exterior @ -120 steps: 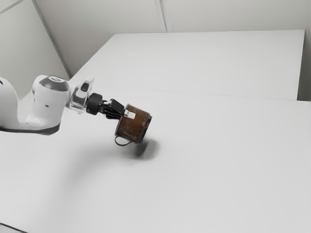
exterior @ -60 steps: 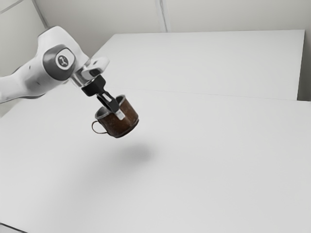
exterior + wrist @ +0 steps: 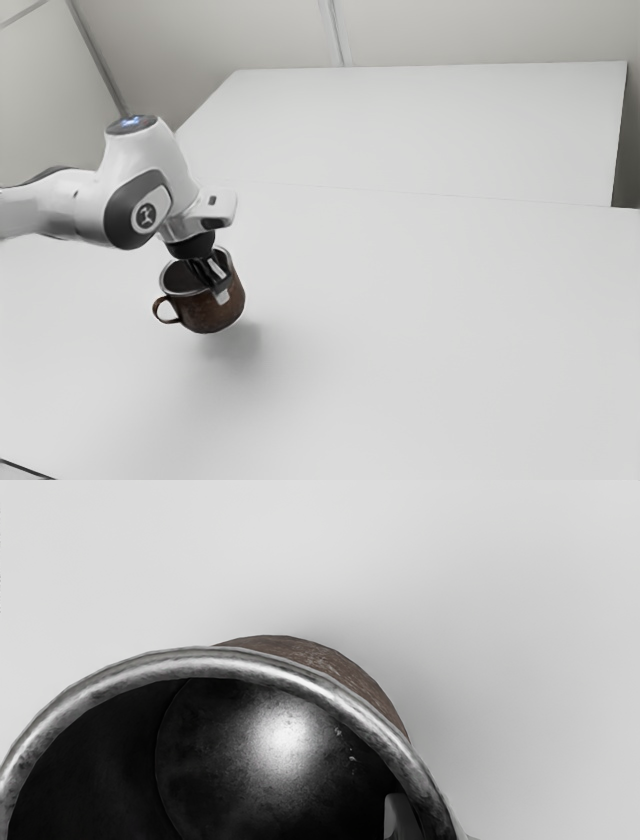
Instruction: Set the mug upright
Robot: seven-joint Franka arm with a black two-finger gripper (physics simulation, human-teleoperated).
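Note:
In the exterior view my gripper (image 3: pixel 217 290) points down at the brown mug (image 3: pixel 205 312), shut on its wall, one finger inside and one outside. The mug's mouth faces up with a slight lean, and its handle sticks out toward the exterior view's left. A shadow lies beside its base; whether the base touches the table I cannot tell. From the wrist, the mug (image 3: pixel 320 655) shows its metal rim and dark inside, and my gripper (image 3: pixel 432 825) straddles the rim, one finger within the mug, the other mostly hidden behind the rim.
A white table (image 3: pixel 420 330) spreads around the mug, with another white surface (image 3: pixel 420 130) beyond it. Pale walls (image 3: pixel 480 30) stand at the back. A dark thin edge (image 3: pixel 25 468) crosses the exterior view's lower left corner.
Held in my gripper, the mug has turned from lying tilted on its side to nearly upright. It was raised, then lowered, and moved toward the exterior view's left as my hand swung to point down.

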